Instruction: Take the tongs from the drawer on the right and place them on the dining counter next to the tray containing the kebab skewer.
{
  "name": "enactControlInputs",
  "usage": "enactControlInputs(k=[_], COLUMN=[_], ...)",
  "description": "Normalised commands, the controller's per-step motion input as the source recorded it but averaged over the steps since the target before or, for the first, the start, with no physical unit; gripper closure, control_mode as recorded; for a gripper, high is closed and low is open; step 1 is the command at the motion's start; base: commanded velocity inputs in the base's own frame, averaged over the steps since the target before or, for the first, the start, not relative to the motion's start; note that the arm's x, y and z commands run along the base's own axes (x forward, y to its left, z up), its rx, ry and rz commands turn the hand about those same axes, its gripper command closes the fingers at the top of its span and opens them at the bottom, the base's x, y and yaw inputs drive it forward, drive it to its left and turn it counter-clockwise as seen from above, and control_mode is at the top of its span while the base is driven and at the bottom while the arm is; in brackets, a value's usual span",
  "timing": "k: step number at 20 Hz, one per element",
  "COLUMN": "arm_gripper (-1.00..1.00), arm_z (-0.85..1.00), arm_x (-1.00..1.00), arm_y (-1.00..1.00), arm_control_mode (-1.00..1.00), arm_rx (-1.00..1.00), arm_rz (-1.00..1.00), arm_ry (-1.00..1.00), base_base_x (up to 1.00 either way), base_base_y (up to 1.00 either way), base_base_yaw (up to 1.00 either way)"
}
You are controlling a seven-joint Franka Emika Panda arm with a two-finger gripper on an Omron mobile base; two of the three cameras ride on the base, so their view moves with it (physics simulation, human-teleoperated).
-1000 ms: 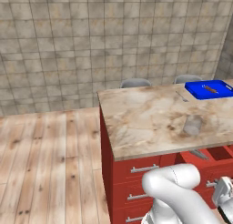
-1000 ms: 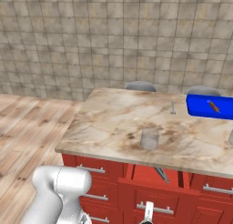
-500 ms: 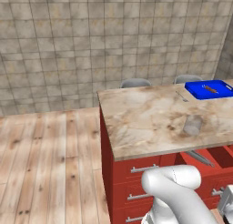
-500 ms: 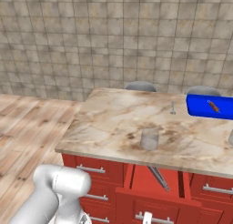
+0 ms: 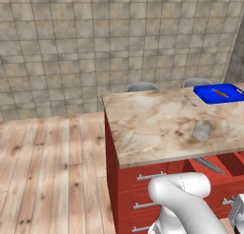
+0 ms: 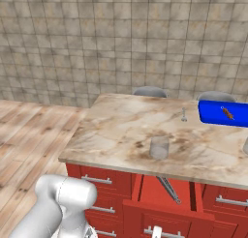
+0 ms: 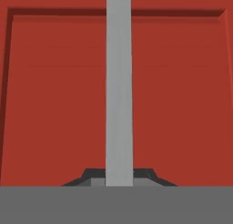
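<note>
Red drawer pulled open beneath a marbled counter in a tiled kitchen, tongs lying inside.

At left a pale wooden plank floor (image 5: 47,171) meets a beige-grey tiled wall (image 5: 95,43); right of it stands the long beige-brown marbled dining counter (image 6: 121,130) on red cabinets, two grey-seated stools (image 6: 149,91) behind it. On the stone sit a clear greyish cup (image 6: 159,147), a small thin silver utensil (image 6: 183,114) farther back, and at the right end a bright blue flat rectangular tray (image 6: 220,115) holding the small reddish-brown kebab skewer (image 6: 226,112). Below the counter's front edge the shallow red drawer (image 6: 160,193) stands open, the long slim grey metal tongs (image 6: 169,188) lying diagonally inside. In the hand view the gripper (image 7: 119,178) is right at the drawer's horizontal silver bar handle (image 7: 119,91), its dark tips either side of the bar; whether they are pinching it I cannot tell.
</note>
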Motion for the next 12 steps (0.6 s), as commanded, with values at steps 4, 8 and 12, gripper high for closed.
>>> enactControlInputs(k=[4, 8, 12], arm_gripper=[1.0, -1.0, -1.0], arm_z=[0.0, 0.0, 0.04], arm_x=[-0.01, -0.09, -0.21], arm_y=[0.0, 0.0, 0.0], arm_control_mode=[-1.0, -1.0, -1.0], arm_rx=[0.0, 0.0, 0.0], arm_rz=[0.0, 0.0, 0.0], arm_ry=[0.0, 0.0, 0.0], base_base_x=[0.0, 0.0, 0.0], base_base_y=[0.0, 0.0, 0.0], base_base_yaw=[0.0, 0.0, 0.0])
